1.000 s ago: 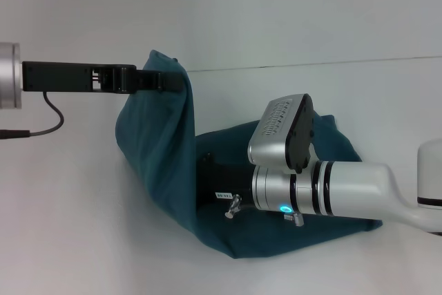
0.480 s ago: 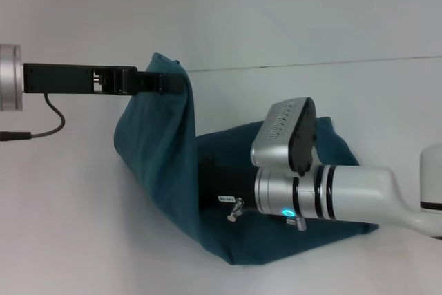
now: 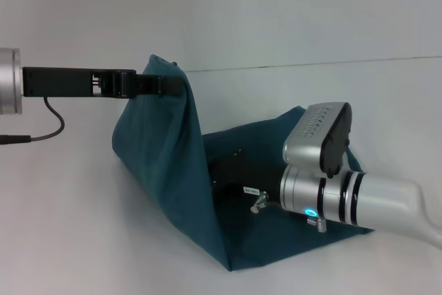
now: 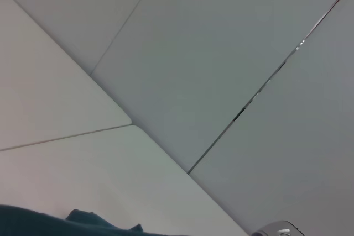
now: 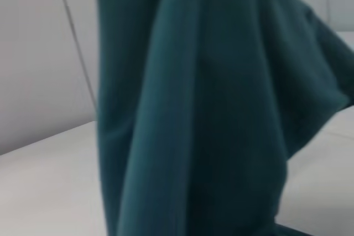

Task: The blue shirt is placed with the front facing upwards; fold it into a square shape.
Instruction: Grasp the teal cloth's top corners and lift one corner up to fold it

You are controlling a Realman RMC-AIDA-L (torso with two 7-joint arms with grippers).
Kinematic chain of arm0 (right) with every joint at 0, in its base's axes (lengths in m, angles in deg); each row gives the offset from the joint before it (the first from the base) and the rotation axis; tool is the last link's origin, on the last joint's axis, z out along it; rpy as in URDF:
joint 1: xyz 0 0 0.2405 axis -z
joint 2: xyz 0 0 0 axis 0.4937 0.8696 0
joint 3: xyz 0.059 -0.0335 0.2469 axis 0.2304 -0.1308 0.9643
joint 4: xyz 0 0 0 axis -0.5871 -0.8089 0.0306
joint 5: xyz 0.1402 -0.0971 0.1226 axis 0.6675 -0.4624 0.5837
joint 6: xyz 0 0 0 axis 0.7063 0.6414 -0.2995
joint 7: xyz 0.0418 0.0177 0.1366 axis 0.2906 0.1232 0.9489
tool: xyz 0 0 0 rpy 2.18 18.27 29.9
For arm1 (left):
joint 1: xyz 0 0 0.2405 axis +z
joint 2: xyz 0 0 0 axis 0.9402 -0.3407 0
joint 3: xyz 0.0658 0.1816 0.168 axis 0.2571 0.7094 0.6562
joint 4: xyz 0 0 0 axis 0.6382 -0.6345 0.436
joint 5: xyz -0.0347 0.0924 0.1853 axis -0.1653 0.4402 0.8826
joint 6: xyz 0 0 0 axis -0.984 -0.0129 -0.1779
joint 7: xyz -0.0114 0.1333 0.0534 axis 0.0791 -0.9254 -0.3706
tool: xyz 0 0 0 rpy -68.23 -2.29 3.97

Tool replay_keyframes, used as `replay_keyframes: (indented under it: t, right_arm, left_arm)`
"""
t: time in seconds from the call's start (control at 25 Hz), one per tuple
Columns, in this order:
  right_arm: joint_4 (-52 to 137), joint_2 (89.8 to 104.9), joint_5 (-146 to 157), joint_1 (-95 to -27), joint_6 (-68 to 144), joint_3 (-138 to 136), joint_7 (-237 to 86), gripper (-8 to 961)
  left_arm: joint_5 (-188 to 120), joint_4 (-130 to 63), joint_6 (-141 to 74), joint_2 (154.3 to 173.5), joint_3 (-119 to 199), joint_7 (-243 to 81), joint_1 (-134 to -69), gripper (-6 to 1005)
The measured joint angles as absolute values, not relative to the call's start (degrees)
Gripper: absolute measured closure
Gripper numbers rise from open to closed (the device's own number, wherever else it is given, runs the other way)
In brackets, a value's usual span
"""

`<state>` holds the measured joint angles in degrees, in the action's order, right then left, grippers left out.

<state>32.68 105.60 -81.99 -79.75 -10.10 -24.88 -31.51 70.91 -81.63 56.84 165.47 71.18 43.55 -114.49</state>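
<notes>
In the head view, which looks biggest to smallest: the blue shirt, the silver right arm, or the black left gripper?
1. blue shirt
2. right arm, though it is nearer the camera, which inflates it
3. left gripper, thin and dark, gripping the shirt's raised edge

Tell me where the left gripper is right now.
In the head view, the left gripper reaches in from the left, raised above the table, pinching the top edge of the blue shirt and holding it up.
</notes>
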Motion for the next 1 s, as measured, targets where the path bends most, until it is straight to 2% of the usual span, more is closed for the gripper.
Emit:
replay_keyframes:
  t: [0.6, 1.0]
  right_arm:
    - [33.5, 105.53, -81.9, -77.0, -8.4, -22.1, -33.4, 939]
    - [36.0, 104.93, -81.9, -72.5, -11.7, -19.6, -33.0, 938]
  left_arm:
    - [68.3, -81.1, 57.5, 166.62, 71.3, 43.1, -115.3, 966]
    - [67.0, -80.7, 54.6, 169.56, 73.8, 43.2, -118.7, 967]
